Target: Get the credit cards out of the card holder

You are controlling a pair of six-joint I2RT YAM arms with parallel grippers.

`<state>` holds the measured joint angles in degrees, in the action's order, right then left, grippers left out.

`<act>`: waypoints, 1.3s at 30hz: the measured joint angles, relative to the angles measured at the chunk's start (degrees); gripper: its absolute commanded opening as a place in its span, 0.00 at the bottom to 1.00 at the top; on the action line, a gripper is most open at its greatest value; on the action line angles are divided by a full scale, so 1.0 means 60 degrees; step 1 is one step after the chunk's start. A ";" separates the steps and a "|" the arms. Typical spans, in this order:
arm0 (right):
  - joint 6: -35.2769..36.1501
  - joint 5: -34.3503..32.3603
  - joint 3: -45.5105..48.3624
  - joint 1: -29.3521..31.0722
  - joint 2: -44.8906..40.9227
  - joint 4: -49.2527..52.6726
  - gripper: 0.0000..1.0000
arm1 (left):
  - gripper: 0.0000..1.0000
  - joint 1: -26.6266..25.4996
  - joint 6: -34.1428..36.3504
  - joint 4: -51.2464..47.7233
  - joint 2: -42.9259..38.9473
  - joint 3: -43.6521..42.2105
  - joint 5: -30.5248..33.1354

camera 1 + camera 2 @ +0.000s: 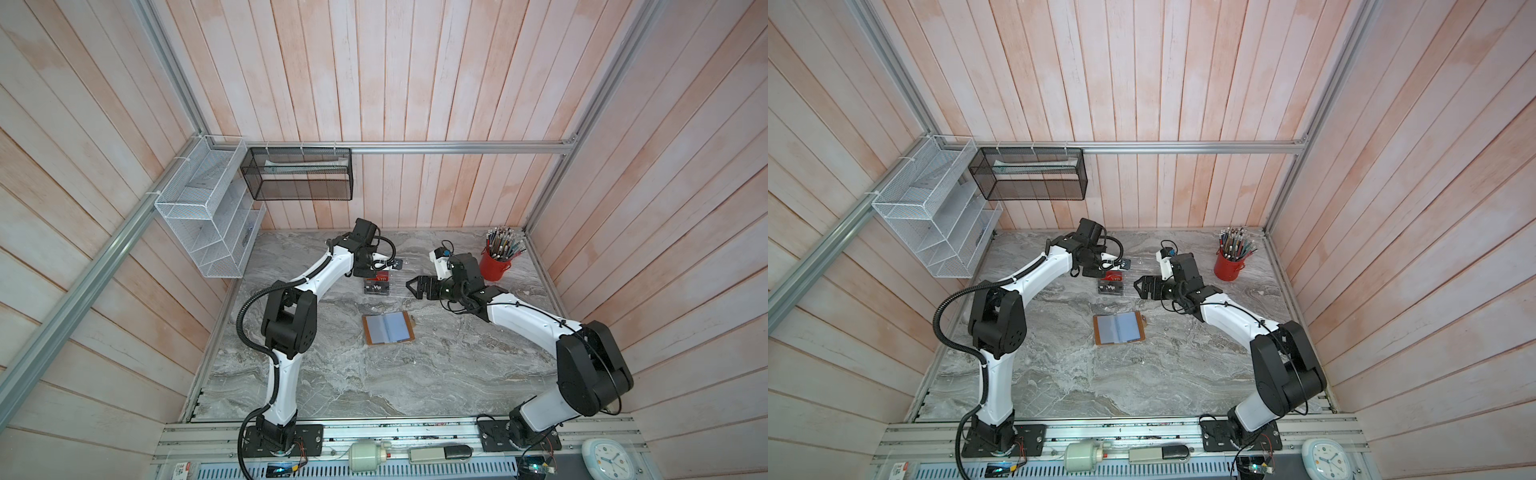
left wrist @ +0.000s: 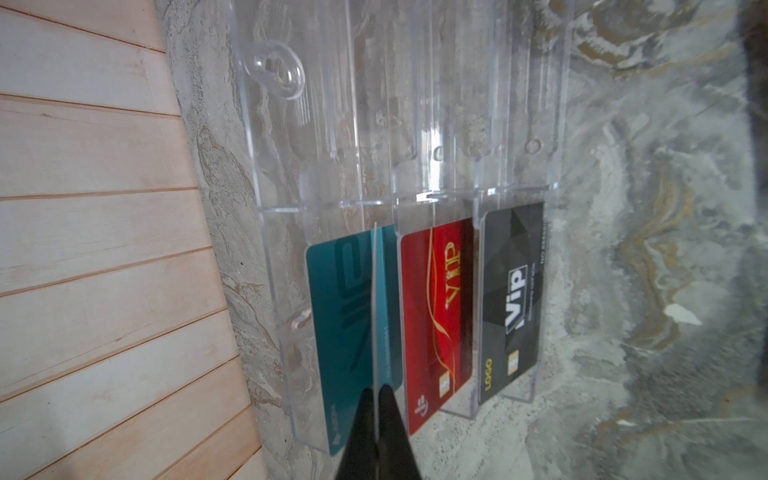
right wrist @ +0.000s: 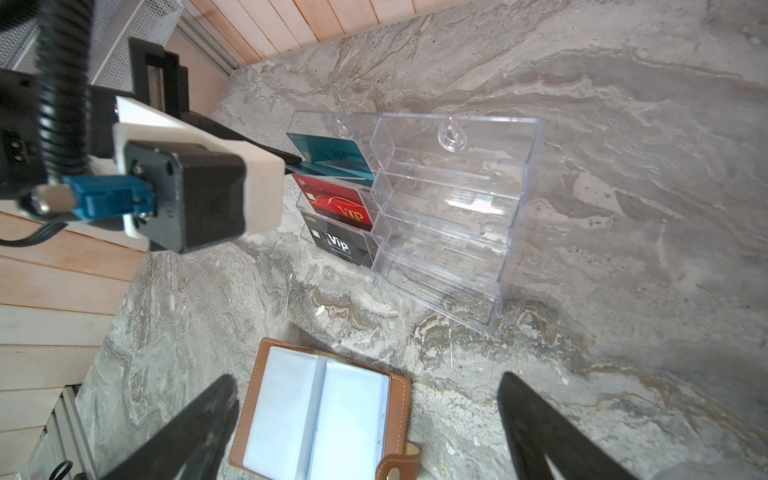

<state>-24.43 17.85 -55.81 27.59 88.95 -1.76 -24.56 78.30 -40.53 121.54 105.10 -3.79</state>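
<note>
Teal card (image 2: 345, 324) comes first in the clear rack (image 2: 415, 104). My left gripper (image 2: 376, 399) pinches a thin card (image 2: 374, 291) edge-on beside it. Then red card (image 2: 436, 316) "VIP", then black card (image 2: 511, 299) "Vip", "LOGO". The brown card holder (image 3: 399, 403) lies open before the rack. My right gripper (image 3: 365, 377) is wide open, just right of the rack.

Red pencil cup (image 1: 494, 266), clear acrylic rack (image 3: 449, 216)
</note>
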 measured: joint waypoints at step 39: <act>-0.0251 0.0488 0.0754 -0.0197 -0.0484 -0.0648 0.98 | 0.04 -0.0240 0.0346 0.0481 0.0197 0.0051 0.0794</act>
<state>-25.93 20.78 -51.29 26.41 86.04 -5.65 -26.00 80.38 -37.65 122.72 105.41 0.97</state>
